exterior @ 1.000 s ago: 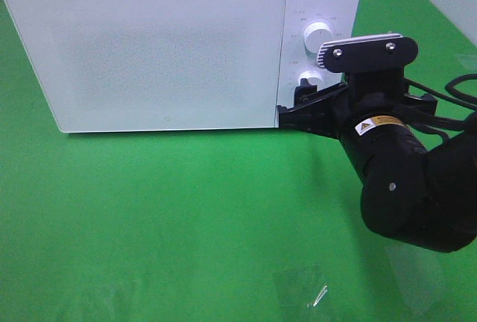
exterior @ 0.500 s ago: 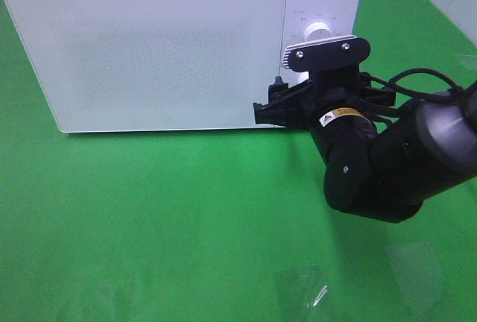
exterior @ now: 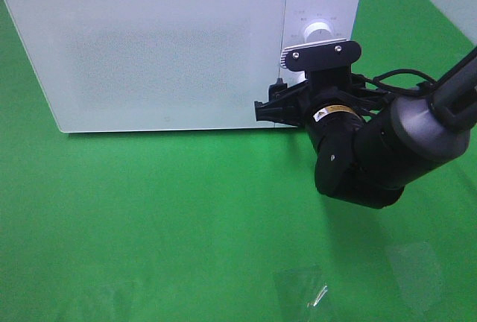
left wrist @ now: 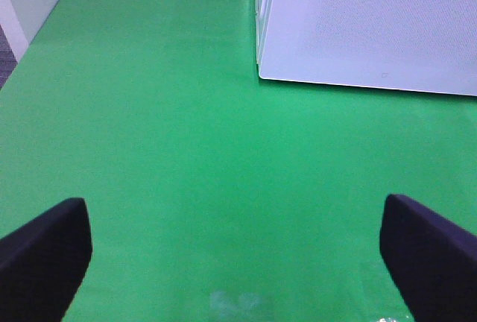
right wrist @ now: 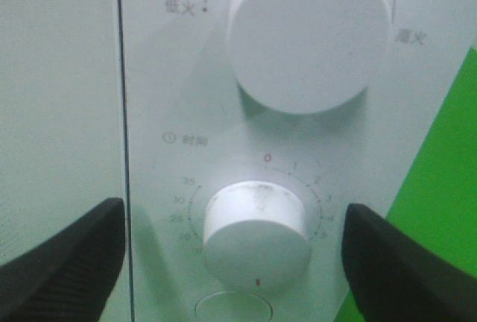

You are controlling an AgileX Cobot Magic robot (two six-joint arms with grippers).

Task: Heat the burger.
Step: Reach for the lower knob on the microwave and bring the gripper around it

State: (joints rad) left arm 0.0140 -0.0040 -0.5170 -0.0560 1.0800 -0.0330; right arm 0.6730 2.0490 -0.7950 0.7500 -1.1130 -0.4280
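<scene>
White microwave (exterior: 182, 46), door (exterior: 145, 54) shut, right claw (right wrist: 232, 218) spread astride timer dial (right wrist: 257, 225)

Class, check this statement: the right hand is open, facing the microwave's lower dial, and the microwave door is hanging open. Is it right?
Not quite. The microwave door is shut, flush with the front, as the exterior high view shows. The rest stands: the right hand is open and faces the lower dial.

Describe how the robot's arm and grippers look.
The right arm is glossy black and cylindrical, with a yellow warning sticker, black cables and a black plate with a ribbed pale edge. The left gripper and right gripper have matte black, rounded fingers.
</scene>
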